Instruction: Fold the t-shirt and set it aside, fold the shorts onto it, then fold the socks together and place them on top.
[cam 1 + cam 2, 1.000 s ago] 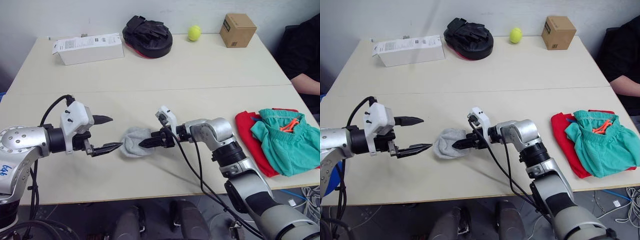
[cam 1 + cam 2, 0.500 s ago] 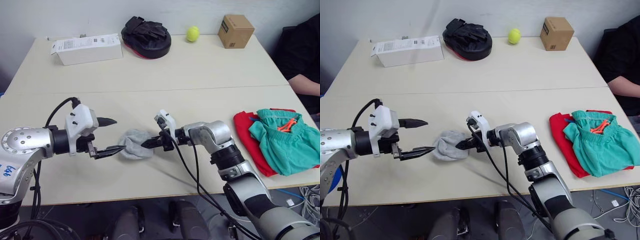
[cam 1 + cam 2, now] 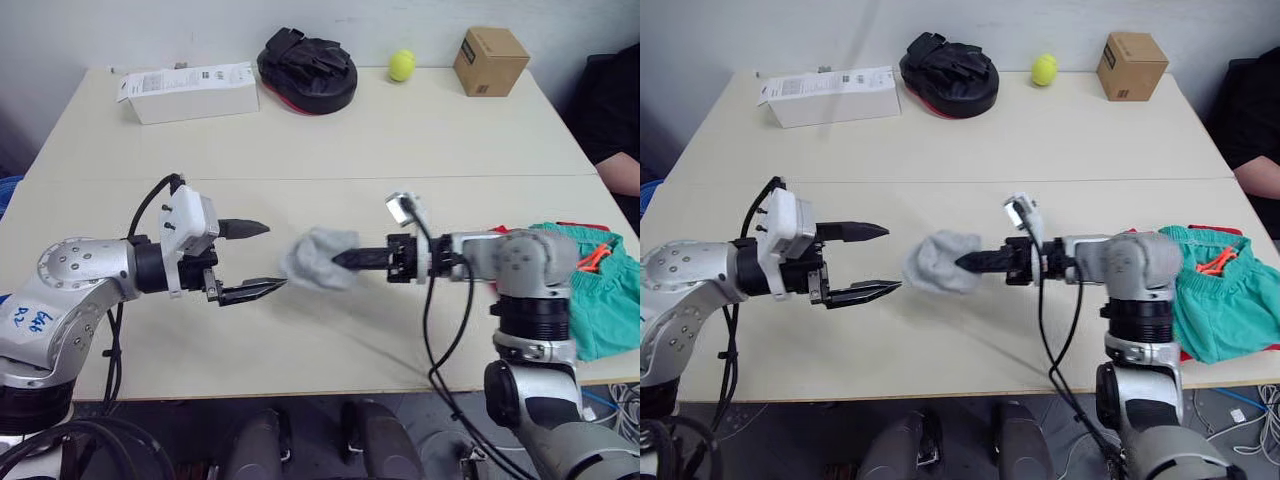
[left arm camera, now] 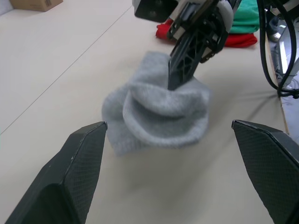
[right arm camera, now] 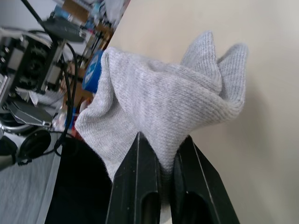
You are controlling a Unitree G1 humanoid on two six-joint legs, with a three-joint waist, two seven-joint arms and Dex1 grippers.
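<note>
right gripper (image 3: 975, 263) pinched on the grey socks (image 3: 938, 264), bundle held at mid-table, lifted or just grazing, can't tell. left gripper (image 3: 878, 261) spread wide, just beside it, not touching. Teal shorts (image 3: 1220, 295) sit on the red t-shirt (image 3: 497, 231) at the right edge. Keep the pinch firm, carry low, drop centred on the shorts. Pale table (image 3: 1020, 140); tennis ball (image 3: 1044, 69), cardboard box (image 3: 1131, 65), white box (image 3: 834, 95) at the back

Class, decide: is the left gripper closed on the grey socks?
No. The left gripper is open, short of the socks, which the right gripper pinches.
</note>
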